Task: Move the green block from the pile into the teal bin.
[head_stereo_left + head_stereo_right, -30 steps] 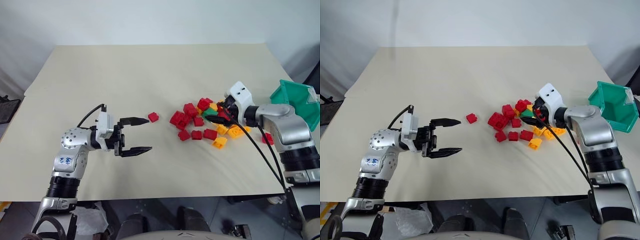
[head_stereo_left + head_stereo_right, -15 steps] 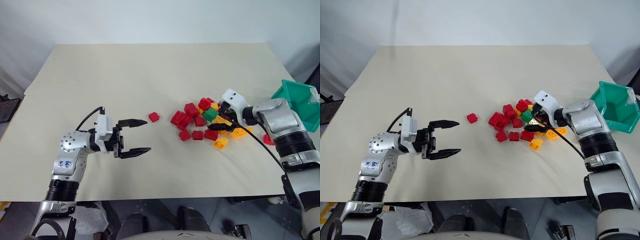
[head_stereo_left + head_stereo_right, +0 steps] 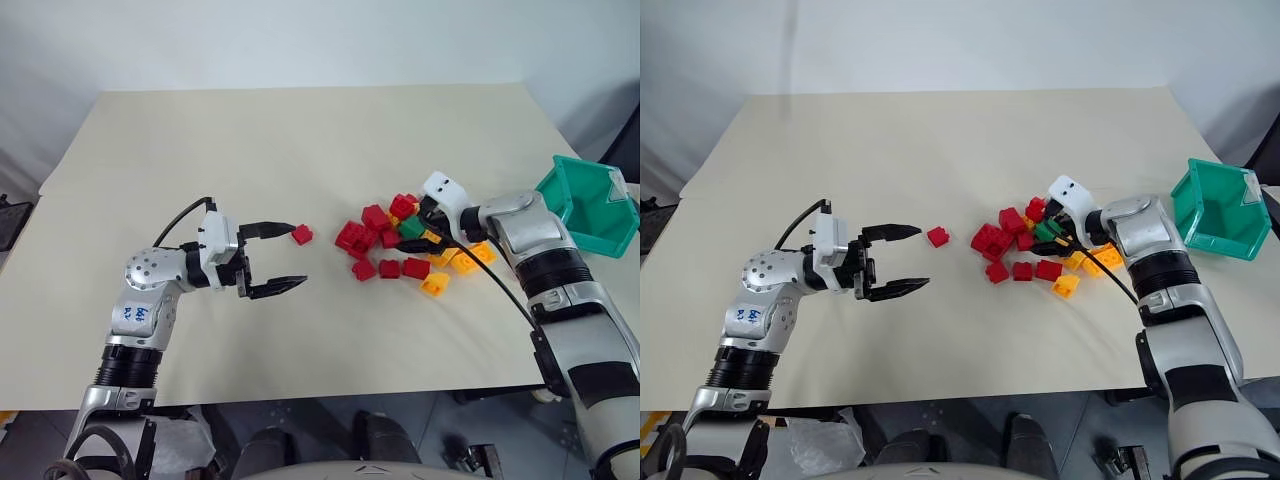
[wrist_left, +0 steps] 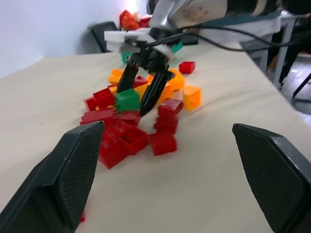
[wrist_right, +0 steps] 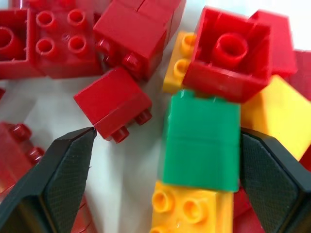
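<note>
Green block [image 5: 201,141] sits in the middle of the pile [image 3: 400,240] of red and yellow-orange bricks on the beige table [image 3: 300,140], lying on its side with a yellow brick touching one end and an upturned red brick against the other. From where I stand the right gripper [image 3: 412,236] is angled down into the pile with its two black fingers spread wide on either side of the green block, one fingertip [image 5: 73,170] beside a small red brick and the other hard by the block's far edge; the jaws hold nothing. Well off to the right, by the table's right edge, the teal bin [image 3: 590,205] stands tilted with its open mouth facing the pile. The left gripper [image 3: 286,258] hovers level over bare table to the left of the bricks, its fingers wide apart and empty, pointing toward the pile. A lone red brick [image 3: 301,234] lies just beyond its upper fingertip, apart from the rest of the cluster.
</note>
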Robot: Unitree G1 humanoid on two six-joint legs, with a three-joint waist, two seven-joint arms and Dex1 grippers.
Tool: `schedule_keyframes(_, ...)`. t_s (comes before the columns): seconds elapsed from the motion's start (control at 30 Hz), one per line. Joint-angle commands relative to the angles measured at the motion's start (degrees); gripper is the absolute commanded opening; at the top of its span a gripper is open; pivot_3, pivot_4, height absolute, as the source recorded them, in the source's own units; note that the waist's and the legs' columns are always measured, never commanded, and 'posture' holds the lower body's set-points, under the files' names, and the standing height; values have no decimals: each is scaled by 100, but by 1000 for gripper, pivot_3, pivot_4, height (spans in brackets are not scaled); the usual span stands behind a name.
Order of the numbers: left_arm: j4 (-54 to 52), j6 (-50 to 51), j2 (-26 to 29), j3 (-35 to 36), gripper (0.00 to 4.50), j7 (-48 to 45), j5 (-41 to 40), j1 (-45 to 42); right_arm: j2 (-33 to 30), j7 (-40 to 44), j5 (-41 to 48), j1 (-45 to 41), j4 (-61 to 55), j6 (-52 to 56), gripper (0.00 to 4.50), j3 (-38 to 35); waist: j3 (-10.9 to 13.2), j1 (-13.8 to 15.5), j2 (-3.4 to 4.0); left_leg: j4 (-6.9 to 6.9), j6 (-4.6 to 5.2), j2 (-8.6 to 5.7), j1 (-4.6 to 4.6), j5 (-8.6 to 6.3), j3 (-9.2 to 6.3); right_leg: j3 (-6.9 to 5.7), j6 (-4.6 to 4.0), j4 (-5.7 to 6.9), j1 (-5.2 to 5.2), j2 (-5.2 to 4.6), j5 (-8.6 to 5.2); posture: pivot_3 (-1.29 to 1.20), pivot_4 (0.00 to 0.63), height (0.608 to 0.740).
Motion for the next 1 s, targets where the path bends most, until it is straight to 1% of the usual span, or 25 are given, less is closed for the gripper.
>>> schedule_keyframes(0.03,-175,158,92,-111,4500,56,122,-235,-65,68,-60,-104,-36,-95,3531,-127,1,2,1,0,0,0,-1,0,0,-1,0,0,-1,0,0,0,150,740)
schedule_keyframes(0.13,-127,171,69,-107,4500,120,152,-319,-80,81,-47,-80,-124,-78,2576,-173,1,-1,1,0,0,0,-1,0,0,-1,0,0,-1,0,0,0,150,740)
schedule_keyframes(0.2,-120,174,36,-96,4500,127,119,-351,-82,27,-19,-81,-178,-64,1823,-234,1,-1,1,0,0,1,-1,0,1,-1,0,0,-1,0,0,0,150,740)
schedule_keyframes(0.23,-126,176,30,-95,4500,128,109,-354,-84,17,-12,-77,-198,-59,1571,-250,1,-1,2,0,-1,1,-1,0,1,-1,0,0,-1,0,0,0,150,740)
schedule_keyframes(0.27,-147,135,-27,-68,4500,108,31,-360,-89,-33,27,-48,-298,-10,1488,-315,1,0,2,1,-1,1,-1,0,1,-1,0,0,-2,0,0,0,150,740)
schedule_keyframes(0.33,-223,93,-188,21,4500,95,-188,-374,-118,-125,127,61,-647,177,1489,-477,1,2,2,1,-1,1,-1,0,0,-1,0,0,-1,0,0,0,150,740)
schedule_keyframes(0.43,-371,107,-413,76,4500,115,-414,-365,-225,-169,309,319,-1491,582,1489,-739,2,20,2,2,-1,1,-2,0,-3,-3,0,1,-1,-2,0,0,150,740)
schedule_keyframes(0.6,-657,201,-733,-81,4500,321,-436,-252,-475,-600,614,704,-2832,1412,1489,-1411,2,37,2,4,-1,-1,-5,0,-5,-10,2,0,-1,-6,1,0,150,740)
schedule_keyframes(0.7,-677,354,-991,-203,4500,665,-313,-312,-752,-928,795,917,-3556,1950,1489,-1977,2,89,2,5,-1,-1,-4,0,-4,-10,3,0,0,-6,2,0,150,740)
schedule_keyframes(0.87,-471,358,-1258,-268,4500,960,-194,-546,-1246,-1555,758,1075,-3870,2364,1489,-2590,2,170,2,6,-1,-1,-3,0,7,-9,3,-3,-1,-5,2,0,150,740)
schedule_keyframes(0.97,-396,472,-1280,-261,4500,1070,-177,-615,-1522,-1969,647,1133,-3604,2281,1489,-2849,2,174,2,6,0,-3,-4,-1,37,-8,3,-6,0,-6,2,0,150,740)
schedule_keyframes(1.0,-375,561,-1259,-243,4500,1126,-180,-626,-1626,-2205,529,1107,-3311,2115,1489,-2890,2,168,2,6,0,-2,-4,-1,40,-8,3,-7,0,-6,2,0,150,740)
